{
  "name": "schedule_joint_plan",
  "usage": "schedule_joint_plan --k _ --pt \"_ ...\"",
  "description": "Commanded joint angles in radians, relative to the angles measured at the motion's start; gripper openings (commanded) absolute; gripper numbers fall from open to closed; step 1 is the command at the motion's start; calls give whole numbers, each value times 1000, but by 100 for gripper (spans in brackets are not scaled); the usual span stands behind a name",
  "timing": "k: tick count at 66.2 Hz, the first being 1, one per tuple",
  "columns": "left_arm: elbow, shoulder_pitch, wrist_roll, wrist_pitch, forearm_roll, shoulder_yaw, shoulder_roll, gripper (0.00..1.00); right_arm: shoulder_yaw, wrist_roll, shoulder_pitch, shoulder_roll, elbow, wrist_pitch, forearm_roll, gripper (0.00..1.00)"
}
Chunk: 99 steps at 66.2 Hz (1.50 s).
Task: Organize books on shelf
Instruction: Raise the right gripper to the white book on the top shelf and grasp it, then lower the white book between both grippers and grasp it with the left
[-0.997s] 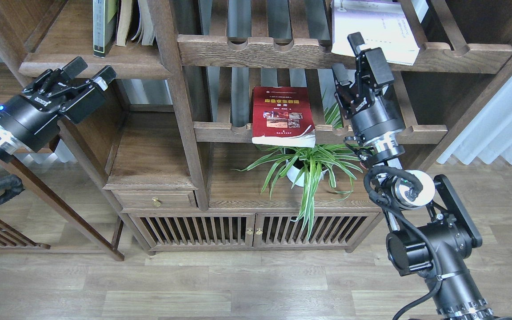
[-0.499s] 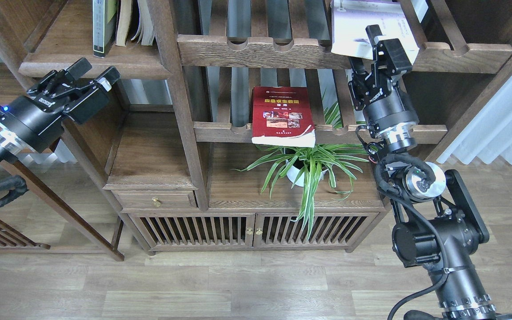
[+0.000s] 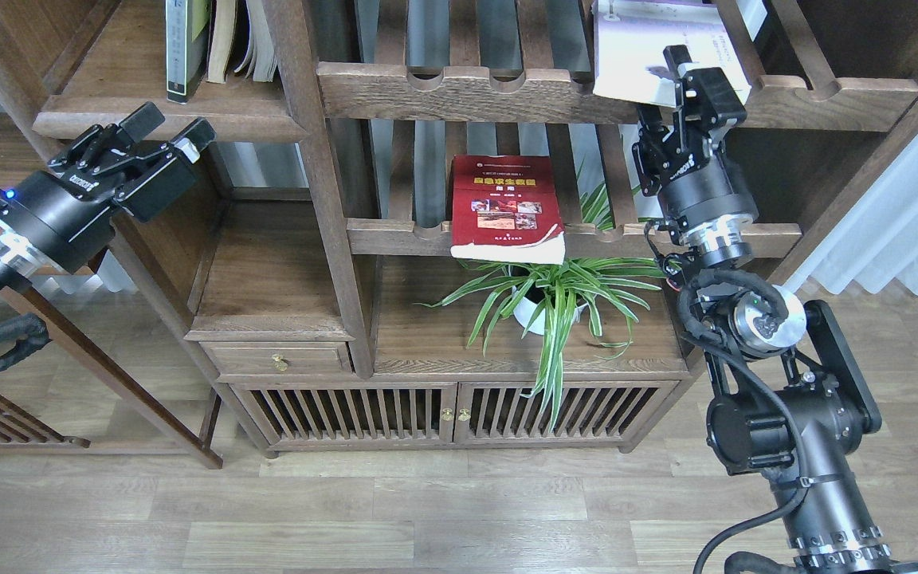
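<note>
Right gripper (image 3: 686,76) up at the white-lavender book (image 3: 650,44), fingers spread, nothing held.
Left gripper (image 3: 168,131) fingers apart, empty, just below the shelf (image 3: 188,119) where the black-grey book (image 3: 186,48) stands. Red book (image 3: 507,209) lies flat on the lower slatted rack (image 3: 570,235); white-lavender book lies on the upper one.

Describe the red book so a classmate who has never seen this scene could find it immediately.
Start at the big wooden bookcase and find its lower slatted rack, above the potted plant. The red book lies there face-up, overhanging the front rail. It is the only red cover.
</note>
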Motion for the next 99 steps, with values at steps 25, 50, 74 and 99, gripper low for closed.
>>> schedule_joint_plan --k 25,50,74,99 --pt "-1 0 0 0 0 -11 -4 90 -26 -5 -45 -51 0 12 90 4" --pt "28 38 -3 0 -6 -31 -59 93 -28 0 -206 -57 284 182 188 2" --pt "96 80 3 0 -231 28 -251 99 -247 -5 -447 -193 328 427 188 2" --pt "48 181 -2 0 -489 100 -447 91 -442 -6 -551 -180 327 427 111 3"
